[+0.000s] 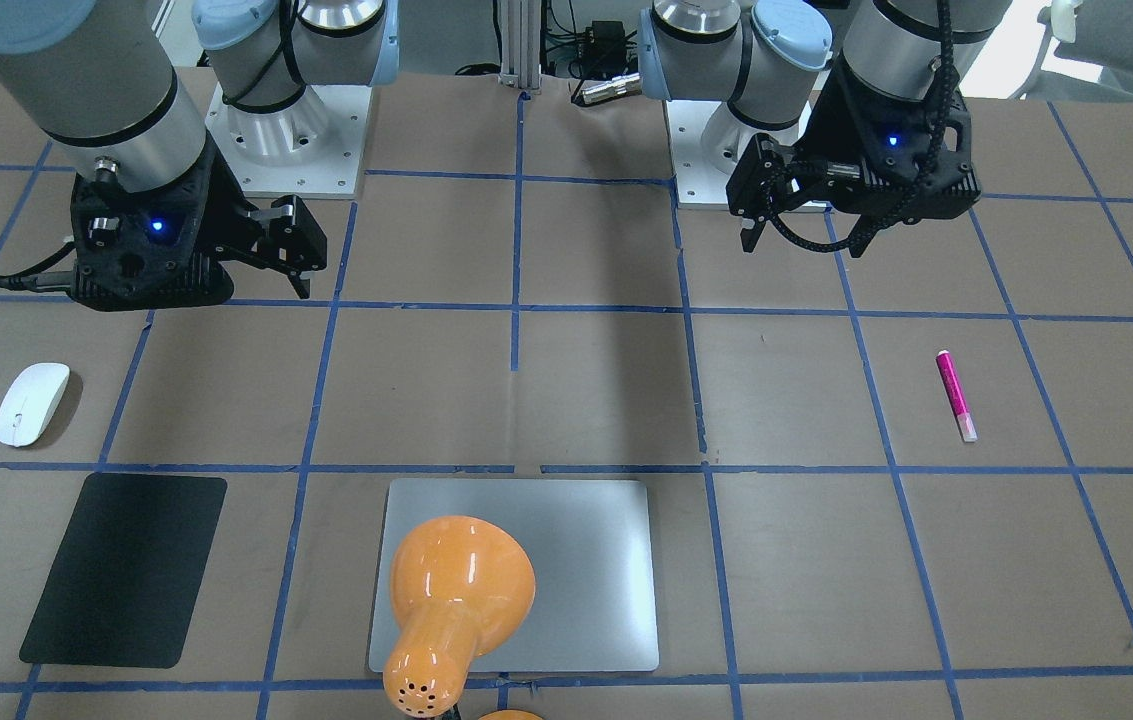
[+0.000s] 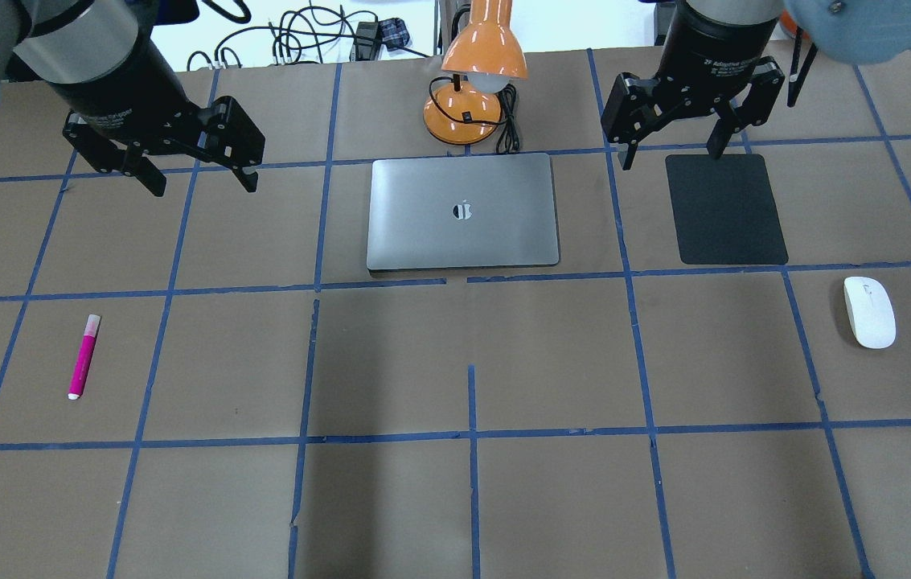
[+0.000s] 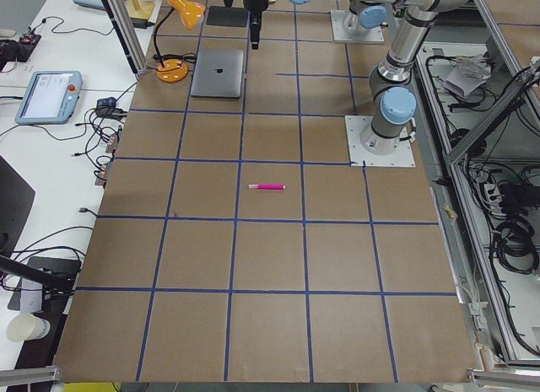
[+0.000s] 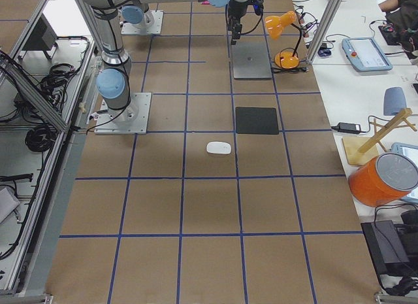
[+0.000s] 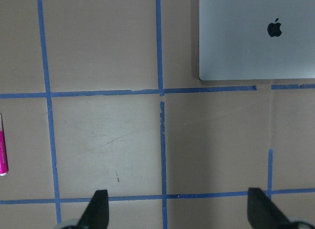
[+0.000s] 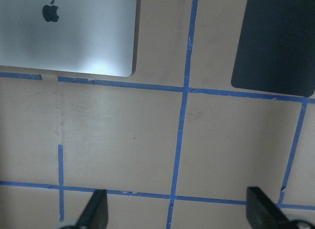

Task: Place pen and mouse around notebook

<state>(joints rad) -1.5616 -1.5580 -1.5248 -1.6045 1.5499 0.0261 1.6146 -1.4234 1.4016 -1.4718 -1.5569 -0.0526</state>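
Observation:
The silver-grey notebook lies closed at the far middle of the table, and the front view shows it too. Far to its left the magenta pen lies flat on the table; it also appears in the front view and at the left wrist view's edge. On the far right rests the white mouse, in the top view. My left gripper hovers open and empty left of the notebook. My right gripper hovers open and empty short of the black mat's near edge.
A thin black mat lies between the notebook and the mouse. An orange desk lamp with its cable stands just behind the notebook, its shade leaning over it. Blue tape lines grid the brown table surface.

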